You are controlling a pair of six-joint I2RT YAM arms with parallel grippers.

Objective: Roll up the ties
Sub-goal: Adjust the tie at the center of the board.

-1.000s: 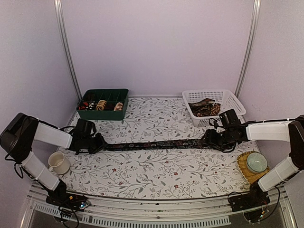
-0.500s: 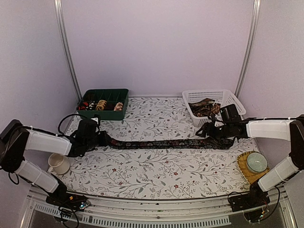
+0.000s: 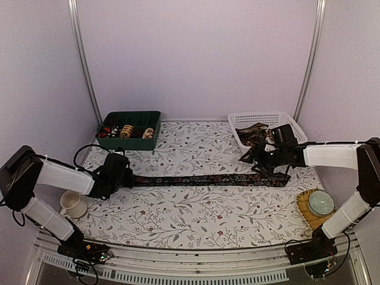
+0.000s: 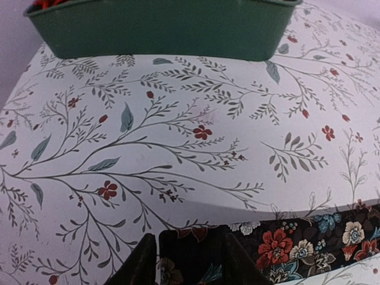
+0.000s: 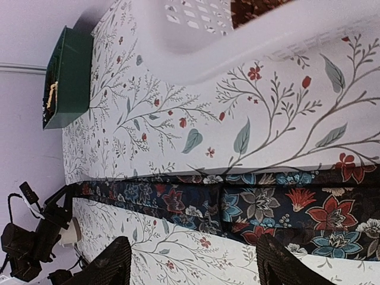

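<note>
A long dark floral tie (image 3: 208,179) lies flat and straight across the tablecloth. Its left end (image 4: 196,252) sits between the fingers of my left gripper (image 4: 189,237), which stand slightly apart with a thin gap beside the cloth. My right gripper (image 5: 193,240) hovers wide open over the tie (image 5: 249,205) near its right end, touching nothing. From above, the left gripper (image 3: 123,176) is at the tie's left tip and the right gripper (image 3: 250,157) is just beyond the tie, near the basket. More ties (image 3: 255,134) lie heaped in the basket. Coiled ties (image 3: 126,130) sit in the tray.
The dark green compartment tray (image 3: 142,116) stands at the back left and the white mesh basket (image 3: 290,124) at the back right. A mug (image 3: 72,203) stands by the left arm. A bowl (image 3: 320,203) rests on a woven mat at the front right.
The tie has gone from stretched between both grippers to lying flat. My left gripper's jaws have parted. My right gripper has lifted away toward the basket.
</note>
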